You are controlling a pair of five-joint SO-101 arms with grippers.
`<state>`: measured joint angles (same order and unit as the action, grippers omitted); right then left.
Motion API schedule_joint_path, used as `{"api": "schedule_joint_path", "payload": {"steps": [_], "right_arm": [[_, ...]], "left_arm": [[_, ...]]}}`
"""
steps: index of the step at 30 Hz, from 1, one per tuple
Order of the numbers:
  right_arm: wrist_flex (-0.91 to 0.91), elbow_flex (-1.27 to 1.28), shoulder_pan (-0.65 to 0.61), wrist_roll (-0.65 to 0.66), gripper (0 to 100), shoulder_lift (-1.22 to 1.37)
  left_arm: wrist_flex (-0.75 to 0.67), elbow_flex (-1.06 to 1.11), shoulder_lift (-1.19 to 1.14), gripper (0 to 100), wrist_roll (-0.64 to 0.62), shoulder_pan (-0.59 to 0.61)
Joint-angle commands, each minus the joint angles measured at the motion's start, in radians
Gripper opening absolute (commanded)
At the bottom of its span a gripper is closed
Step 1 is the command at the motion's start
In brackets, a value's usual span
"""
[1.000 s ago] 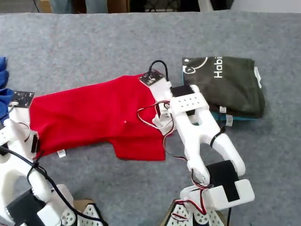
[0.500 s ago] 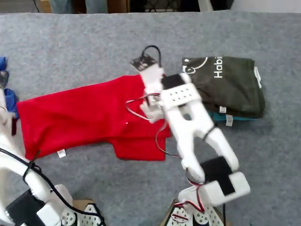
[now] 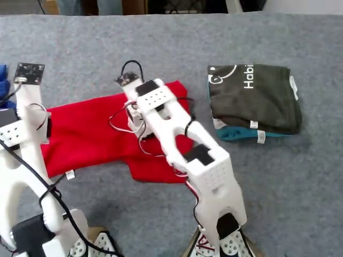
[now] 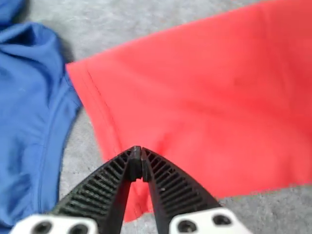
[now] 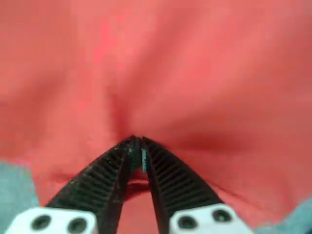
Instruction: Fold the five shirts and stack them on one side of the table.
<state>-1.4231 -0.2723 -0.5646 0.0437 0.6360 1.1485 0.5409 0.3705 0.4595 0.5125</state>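
The red shirt (image 3: 91, 128) lies spread across the middle of the grey table, one sleeve pointing at the near edge. My right gripper (image 5: 137, 156) is shut on the red shirt (image 5: 170, 63), and the cloth puckers toward its tips. The right arm (image 3: 161, 112) stretches over the shirt's far right part. My left gripper (image 4: 137, 165) is shut above the red shirt (image 4: 219, 97) just inside its left hem. The left arm (image 3: 24, 128) stands over that end. A crumpled blue shirt (image 4: 29, 97) lies beside the hem, at the table's left edge (image 3: 4, 91).
At the right a folded dark shirt (image 3: 254, 96) rests on a folded teal shirt (image 3: 236, 133). Bare grey table (image 3: 300, 187) lies in front of that stack and along the far side. Both arm bases stand at the near edge.
The right arm swung left across the shirt, from near the stack to the shirt's far middle. The left arm moved away from the near edge, and the shirt's left end stayed about where it was.
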Motion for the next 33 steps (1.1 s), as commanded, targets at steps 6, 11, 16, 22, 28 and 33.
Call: {"api": "schedule_joint_path", "payload": {"steps": [6,11,16,22,28,33], "right_arm": [[-0.095,-0.048,-0.025,-0.011,1.3,-0.071],[-0.095,0.008,-0.025,-0.011,1.3,-0.125],[-0.043,0.125,-0.025,-0.011,1.3,-0.208],[0.055,0.340,-0.075,-0.003,1.4,-0.332],[0.130,0.565,-0.115,-0.002,1.4,-0.398],[0.124,0.682,-0.121,0.046,1.4,-0.515]], "left_arm": [[0.012,0.008,0.025,3,0.020,0.048],[0.014,0.008,0.023,3,0.020,0.082],[0.049,0.002,0.031,3,0.023,0.094],[0.055,0.008,0.031,3,0.051,0.091],[0.055,0.010,0.031,3,0.054,0.096],[0.055,0.010,0.029,3,0.049,0.094]]}}
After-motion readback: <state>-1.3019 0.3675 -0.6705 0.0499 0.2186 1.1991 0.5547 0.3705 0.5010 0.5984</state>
